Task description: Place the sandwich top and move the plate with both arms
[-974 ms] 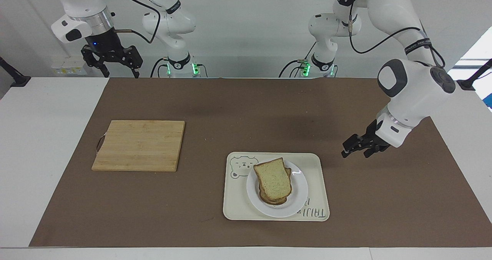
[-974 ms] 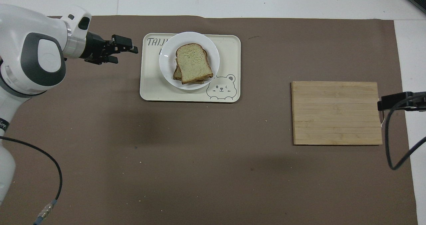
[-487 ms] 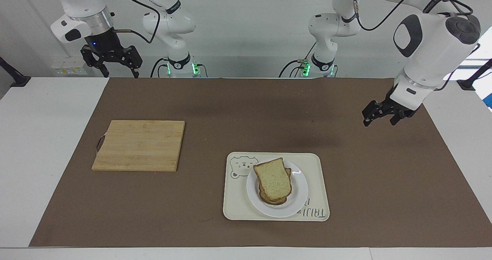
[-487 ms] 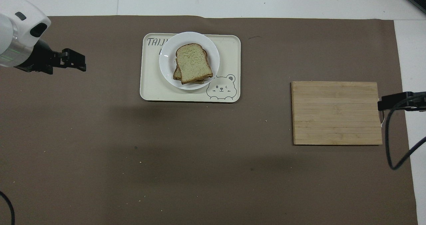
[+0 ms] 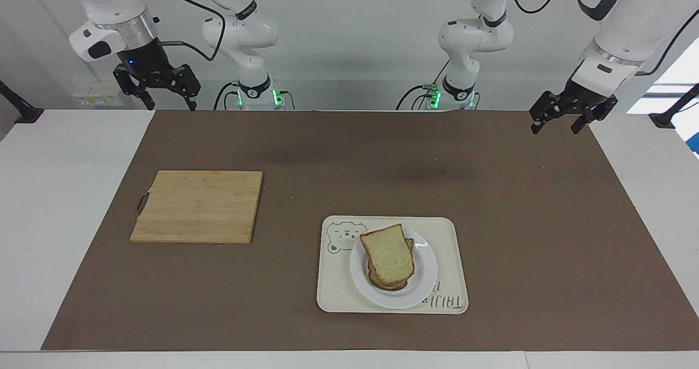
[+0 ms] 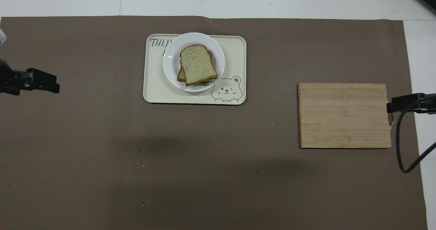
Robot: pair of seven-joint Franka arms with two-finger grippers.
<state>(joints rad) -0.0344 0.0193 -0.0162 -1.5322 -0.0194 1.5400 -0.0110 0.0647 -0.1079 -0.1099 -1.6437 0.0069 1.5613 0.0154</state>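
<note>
Broadly, a matte brown paper mat [image 5: 349, 156] covered most of the white table [image 5: 65, 205], flecked with pale crumbs. On it, toward the right arm's end, lay a rectangular bamboo cutting board [image 5: 197, 206] of glued strips, flat, with a small cord loop at one short edge. Toward the middle and farther from the robots than the board sat a cream rectangular tray [image 5: 453, 249] with rounded corners, a bear drawing in one corner and lettering along one edge. A small round glossy white plate [image 5: 428, 279] rested on the tray, overlapping part of the lettering. On the plate sat the sandwich top [image 5: 387, 254], a speckled light tan slice with a darker brown crust and rounded head, lying on another slice and skewed slightly off it. Both white arms were raised. The left gripper [image 5: 564, 124] hung over the mat's side at the left arm's end, fingers spread wide, holding nothing. The right gripper [image 5: 171, 102] hung over the mat near the board's cord loop, fingers likewise spread and empty.
</note>
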